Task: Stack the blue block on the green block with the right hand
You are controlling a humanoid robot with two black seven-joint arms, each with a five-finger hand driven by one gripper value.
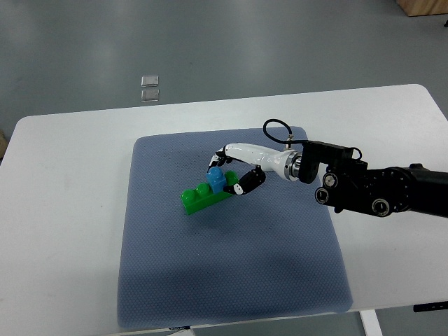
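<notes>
One blue block (216, 180) is seen near the middle of a grey-blue mat (231, 280). It is small, bright blue and roughly cubic, with a stud visible on its top. It is set on the right part of one green block (201, 197), a longer brick lying at a slant on the mat, with two round studs left uncovered at its left end. Whether the blue block is fully pressed down cannot be told.

The right hand (234, 171) is brought in from the right edge on a black arm, with a white and black wrist. Its fingers (215, 161) are curled over the top of the blue block, and the thumb is placed just beside the block at its right, so the block is held between them.

The mat is spread on one white tabletop (63, 210). Two small clear squares (149, 87) are seen on the grey floor beyond the tabletop.
</notes>
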